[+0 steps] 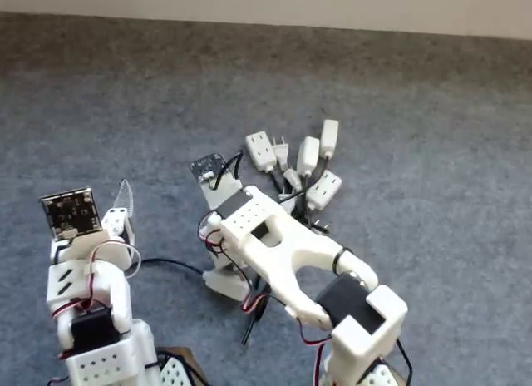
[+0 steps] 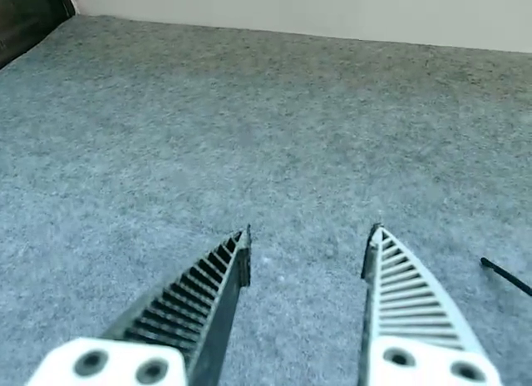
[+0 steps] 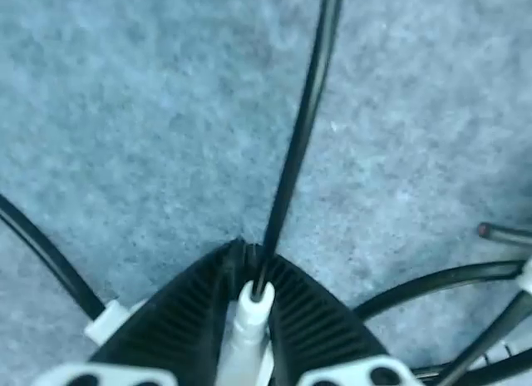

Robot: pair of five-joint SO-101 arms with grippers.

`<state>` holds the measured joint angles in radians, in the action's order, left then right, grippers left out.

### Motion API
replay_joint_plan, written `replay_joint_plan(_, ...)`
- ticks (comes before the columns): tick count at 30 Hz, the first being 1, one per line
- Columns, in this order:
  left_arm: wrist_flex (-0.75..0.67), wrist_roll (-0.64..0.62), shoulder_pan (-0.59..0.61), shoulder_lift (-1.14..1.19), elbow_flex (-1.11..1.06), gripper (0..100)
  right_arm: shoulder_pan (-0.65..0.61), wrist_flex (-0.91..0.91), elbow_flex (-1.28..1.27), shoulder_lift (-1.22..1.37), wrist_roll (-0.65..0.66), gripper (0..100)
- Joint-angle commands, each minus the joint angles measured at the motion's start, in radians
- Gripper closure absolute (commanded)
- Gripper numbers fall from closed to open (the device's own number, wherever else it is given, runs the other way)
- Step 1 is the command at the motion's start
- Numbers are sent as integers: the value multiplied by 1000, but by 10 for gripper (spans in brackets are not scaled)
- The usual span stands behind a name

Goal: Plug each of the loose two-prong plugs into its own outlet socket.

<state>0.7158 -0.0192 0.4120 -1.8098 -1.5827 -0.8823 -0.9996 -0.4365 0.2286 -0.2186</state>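
Right tool (image 3: 252,251): narrow, clamped on a white plug (image 3: 248,319). The plug's black cable (image 3: 303,128) runs out past the fingertips. The prongs are hidden between the fingers, so the plug's orientation is unclear. A second white piece (image 3: 108,319) sits just beside one finger, mostly covered, and I cannot tell what it is. More black cables cross the grey desk (image 3: 125,111) near the tool, all cut off at the frame edges.

In the high view the right arm (image 1: 283,244) stretches across the middle and covers its own tool and the held plug.

Just beyond the arm lies a cluster (image 1: 308,155) of white plug and socket pieces with tangled black leads. Prongs show on one piece (image 1: 281,149). The rest are too small to sort into plug or socket, and I cannot tell whether any are mated.

Left tool (image 2: 309,232): wide apart, holding nothing, raised over bare desk and well apart from the cluster. A black cable end (image 2: 503,274) lies off to one side of it, cut off by the frame. From above, the left tool (image 1: 123,207) is partly hidden behind its camera board (image 1: 71,213).
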Motion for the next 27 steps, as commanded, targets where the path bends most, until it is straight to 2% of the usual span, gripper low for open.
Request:
replay_joint_plan(1, -20, 9, -16, -7, 4, 779, -7, -7, -45, -59, -11, 993)
replay_joint_plan(8, -18, 9, -16, -7, 4, 779, 70, -53, -47, -223, 34, 993)
replay_joint_plan(18, -18, 9, -24, -7, 4, 779, 243, -114, -13, -552, 112, 993)
replay_joint_plan(23, -17, 11, -38, -7, 4, 779, 259, -105, -38, -657, 201, 992)
replay_joint_plan(27, -17, 11, -38, -7, 4, 779, 246, 1, -130, -599, 258, 990)
